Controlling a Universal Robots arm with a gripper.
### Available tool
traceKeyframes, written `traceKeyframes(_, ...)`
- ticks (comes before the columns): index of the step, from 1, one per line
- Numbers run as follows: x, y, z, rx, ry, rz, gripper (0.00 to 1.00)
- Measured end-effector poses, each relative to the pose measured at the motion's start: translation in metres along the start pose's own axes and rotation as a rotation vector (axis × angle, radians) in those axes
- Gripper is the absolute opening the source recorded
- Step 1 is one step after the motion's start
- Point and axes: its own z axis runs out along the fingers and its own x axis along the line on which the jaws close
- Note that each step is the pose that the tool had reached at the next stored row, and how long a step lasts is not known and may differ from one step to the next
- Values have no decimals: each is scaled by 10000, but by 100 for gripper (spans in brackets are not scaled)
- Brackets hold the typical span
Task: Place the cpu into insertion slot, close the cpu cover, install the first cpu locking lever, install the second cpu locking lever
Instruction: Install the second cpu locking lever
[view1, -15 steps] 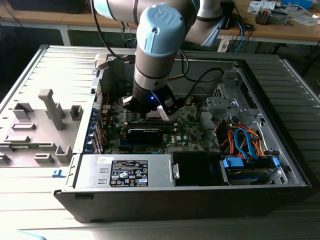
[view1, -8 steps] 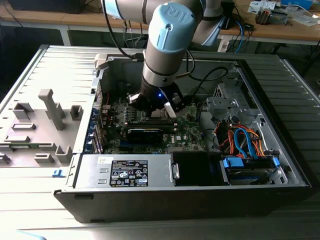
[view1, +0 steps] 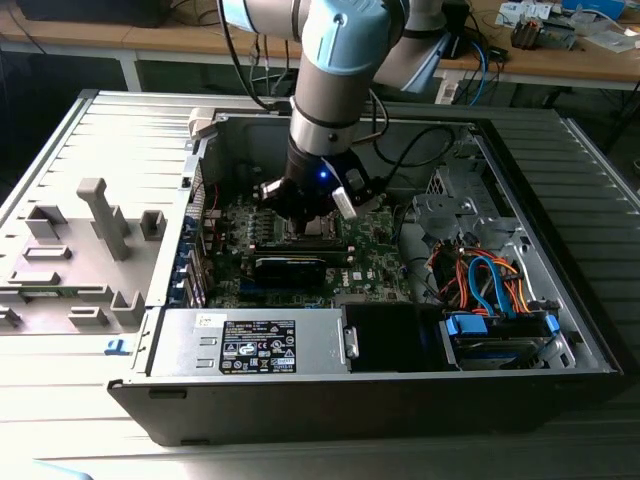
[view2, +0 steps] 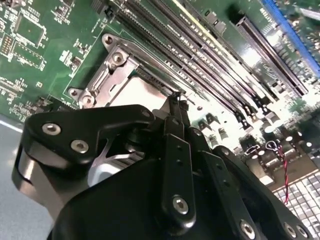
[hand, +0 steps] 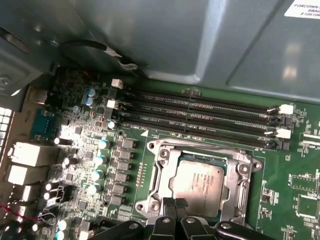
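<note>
The cpu (hand: 197, 179), a flat square with a dull silver top, lies in the insertion slot (hand: 239, 212) on the green board. The cpu cover (hand: 166, 167), a thin silvery frame, lies flat around it. A thin metal lever (hand: 200, 148) runs along the socket's edge on the memory-slot side. My gripper (hand: 175, 204) hangs over the socket, its black fingertips pressed together and shut with nothing visible between them. In the second wrist view the gripper (view2: 176, 97) touches down at the rim of the cover (view2: 107, 75) beside the cpu (view2: 142, 92). In the exterior view the gripper (view1: 312, 222) is low over the board.
Long black memory slots (hand: 200, 112) run beside the socket, with a row of capacitors (hand: 100, 160) on another side. The grey case wall (hand: 175, 40) rises behind them. A black card (view1: 290, 268), the power supply (view1: 250, 345) and coloured cables (view1: 490, 280) fill the case.
</note>
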Motion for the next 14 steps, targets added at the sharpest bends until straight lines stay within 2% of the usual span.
traceKeyframes(3,-29,50,-8,194,47,23,11)
traceKeyframes(5,-80,109,-11,318,104,40,11)
traceKeyframes(10,-194,145,-51,383,239,56,11)
traceKeyframes(14,-197,154,-151,379,271,60,11)
